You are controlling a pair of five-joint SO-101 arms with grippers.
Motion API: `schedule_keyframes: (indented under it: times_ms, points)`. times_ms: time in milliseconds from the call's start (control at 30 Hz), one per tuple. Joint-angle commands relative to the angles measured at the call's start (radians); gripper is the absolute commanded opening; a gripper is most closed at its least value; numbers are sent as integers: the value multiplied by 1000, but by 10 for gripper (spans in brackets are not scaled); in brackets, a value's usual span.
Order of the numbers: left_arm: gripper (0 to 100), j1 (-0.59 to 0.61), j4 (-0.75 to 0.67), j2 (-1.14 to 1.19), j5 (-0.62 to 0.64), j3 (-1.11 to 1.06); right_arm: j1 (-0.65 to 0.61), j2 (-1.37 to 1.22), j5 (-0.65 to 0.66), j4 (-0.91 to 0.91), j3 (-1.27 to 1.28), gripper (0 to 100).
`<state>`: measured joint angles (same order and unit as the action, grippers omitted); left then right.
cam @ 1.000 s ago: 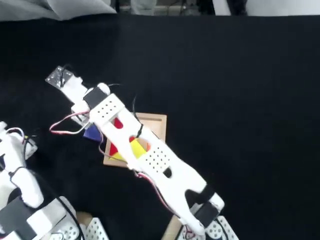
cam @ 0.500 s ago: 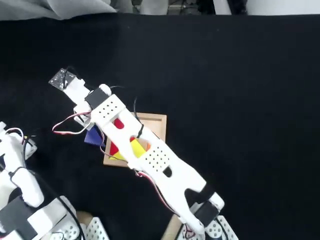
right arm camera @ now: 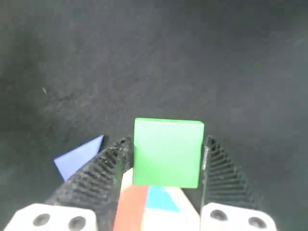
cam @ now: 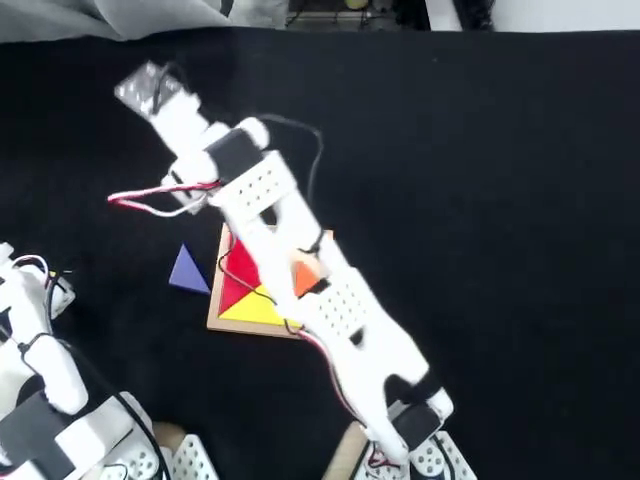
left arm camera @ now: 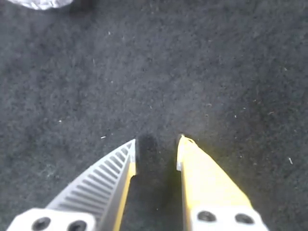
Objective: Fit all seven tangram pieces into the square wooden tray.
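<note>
Right wrist view: right gripper [right arm camera: 166, 143] pinches one green square [right arm camera: 167, 153]. High view, mid-left: one blue triangle [cam: 186, 270] just beside one tray [cam: 212, 322]. Left gripper [left arm camera: 157, 141] slightly spread.

Flat overhead light leaves the black cloth [cam: 500, 200] dark, while the white arm [cam: 345, 315] at middle frame shows bright, nearly washed out. A dark shadow lies between the fingers [left arm camera: 207, 187] of the left gripper [left arm camera: 156, 142]. The green square [right arm camera: 167, 151] is evenly lit.
</note>
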<state>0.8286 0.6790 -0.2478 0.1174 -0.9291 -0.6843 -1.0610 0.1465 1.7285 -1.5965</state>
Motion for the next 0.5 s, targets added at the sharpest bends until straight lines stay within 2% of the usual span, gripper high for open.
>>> schedule_keyframes:
  times_ms: [0, 167, 467]
  points:
    - [152, -19, -20, -34, -5, -1, 58, 216, -6, 38, 7, 198]
    - [152, -15, -20, -34, -5, -2, 75, 401, -9, 40, 242, 198]
    - [152, -18, -20, -34, -5, -2, 89, 819, -9, -3, 1006, 198]
